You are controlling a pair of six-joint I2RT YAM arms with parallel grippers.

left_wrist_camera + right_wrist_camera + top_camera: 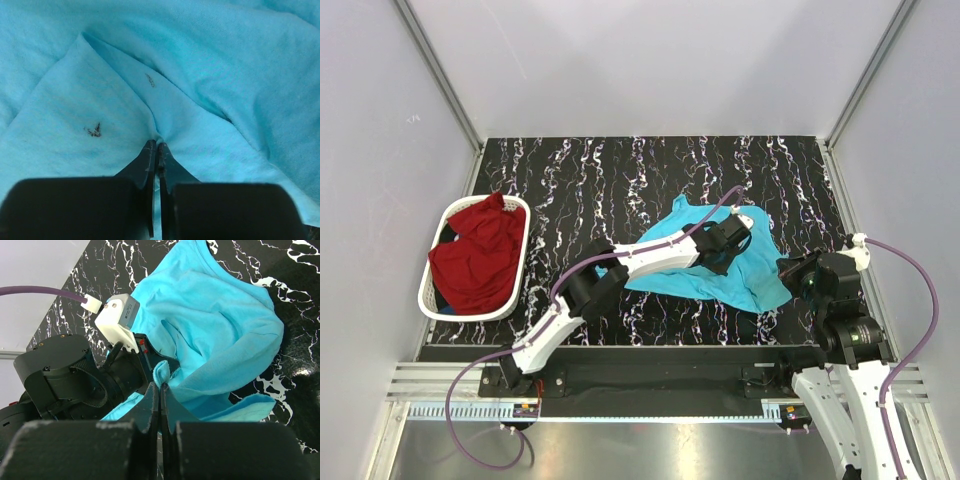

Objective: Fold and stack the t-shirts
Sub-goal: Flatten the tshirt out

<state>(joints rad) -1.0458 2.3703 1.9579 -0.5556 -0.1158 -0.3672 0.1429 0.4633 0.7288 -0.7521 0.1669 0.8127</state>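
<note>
The blue shirt (755,275) lies rumpled on the black marbled table (620,170), right of the middle. The left gripper (156,146) reaches across onto it, fingers pressed together with the cloth puckering in to the tips, so it is nipping a fold. The right gripper (159,387) is at the shirt's right edge, fingers also together, tips against a small raised fold; whether any cloth is caught between them is hard to say. The red shirt (475,255) is heaped in the white basket (424,285) at the table's left.
</note>
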